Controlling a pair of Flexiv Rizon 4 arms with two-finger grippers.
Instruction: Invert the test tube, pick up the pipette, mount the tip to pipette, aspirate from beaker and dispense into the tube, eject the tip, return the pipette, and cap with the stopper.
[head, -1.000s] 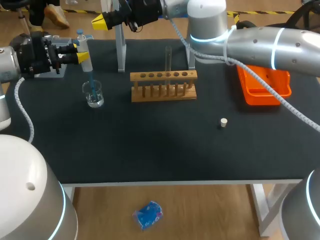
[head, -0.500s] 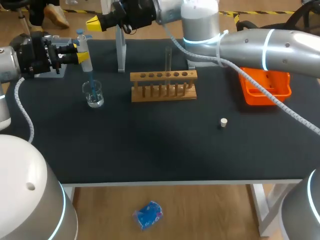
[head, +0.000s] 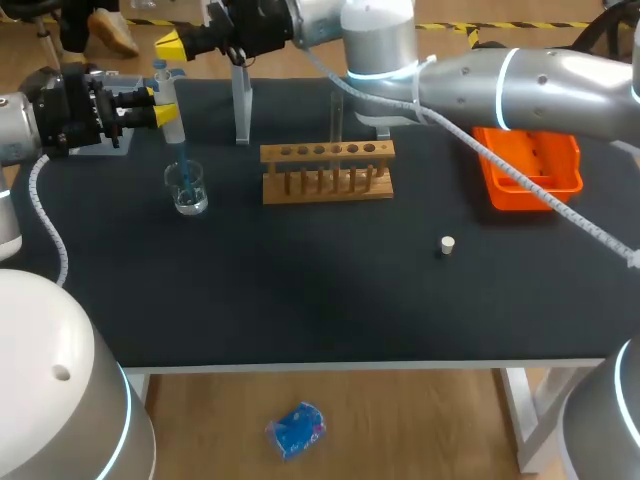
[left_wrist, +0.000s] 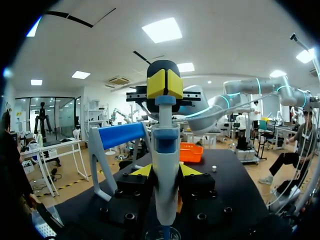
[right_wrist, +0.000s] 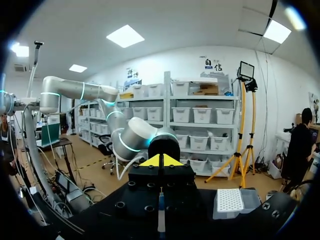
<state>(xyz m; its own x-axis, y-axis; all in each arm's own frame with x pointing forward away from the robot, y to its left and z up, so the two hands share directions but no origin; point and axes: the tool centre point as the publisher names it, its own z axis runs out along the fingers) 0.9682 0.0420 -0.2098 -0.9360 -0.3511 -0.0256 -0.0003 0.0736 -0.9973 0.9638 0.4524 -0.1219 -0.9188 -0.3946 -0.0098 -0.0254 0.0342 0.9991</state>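
My left gripper (head: 158, 106) is shut on the white pipette (head: 170, 110), holding it upright at the table's back left. The pipette's blue tip (head: 184, 165) dips into the glass beaker (head: 187, 188). In the left wrist view the pipette (left_wrist: 165, 150) stands between my left gripper's (left_wrist: 166, 172) fingers, over the beaker (left_wrist: 163, 234). My right gripper (head: 172, 46), shut and empty, hangs just above the plunger; its yellow tips (left_wrist: 164, 84) seem to touch it. The test tube (head: 337, 118) stands in the wooden rack (head: 327, 172). The white stopper (head: 447, 245) lies on the mat.
An orange tray (head: 530, 165) sits at the back right. The pipette stand (head: 240, 100) rises behind the rack, its blue holder (left_wrist: 122, 135) beside the pipette. A tip box (right_wrist: 231, 200) lies near the left arm. My right arm spans the table's back.
My right arm has swung left along the table's back, bringing its shut gripper over the pipette's top. The left arm and pipette have stayed put.
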